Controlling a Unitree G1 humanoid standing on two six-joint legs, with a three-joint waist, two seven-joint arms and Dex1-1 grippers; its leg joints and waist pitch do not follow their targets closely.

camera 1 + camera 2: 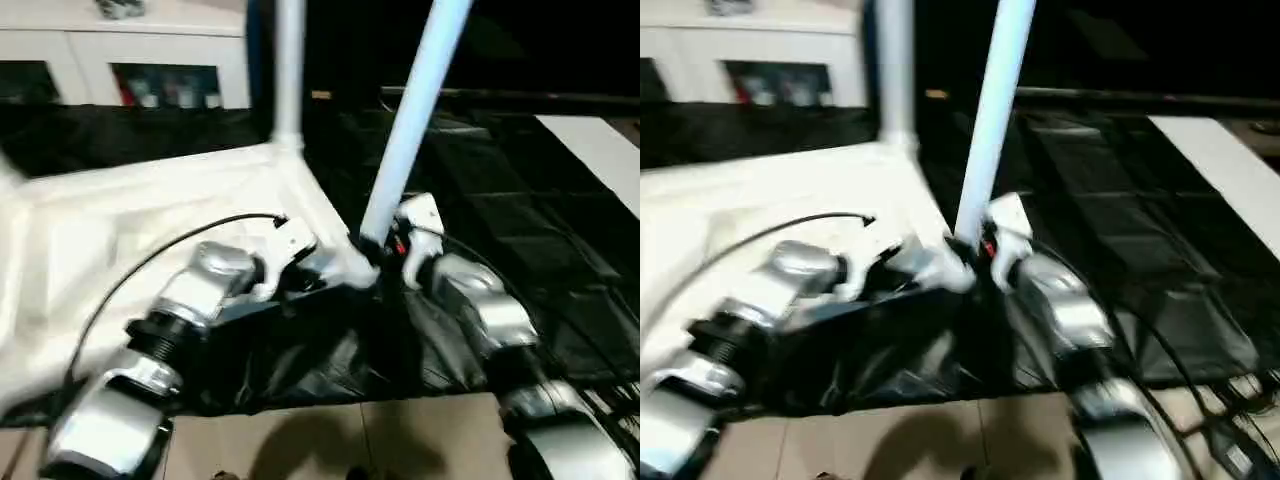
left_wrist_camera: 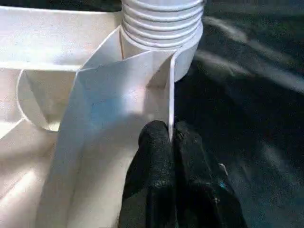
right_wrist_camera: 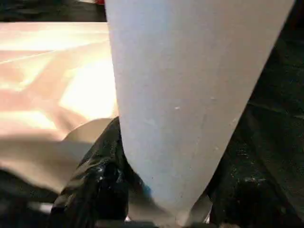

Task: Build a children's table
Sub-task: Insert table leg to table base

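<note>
Both arms reach forward and inward, grippers close together.
The left gripper [image 2: 172, 142] has its black fingers [image 2: 154, 156] pinched together on a thin white rib [image 2: 170, 90]. The right gripper [image 3: 161, 190] has its fingers [image 3: 102, 175] spread around a white leg [image 1: 405, 130], one on either side, with the silver forearm [image 1: 490, 310] angled inward.

The tabletop [image 1: 150, 215] and legs [image 1: 410, 120] were plain white, the forearms [image 1: 195, 285] silver, the hand's fingers [image 2: 156, 156] black, the sheet [image 1: 520, 220] beneath black.
</note>
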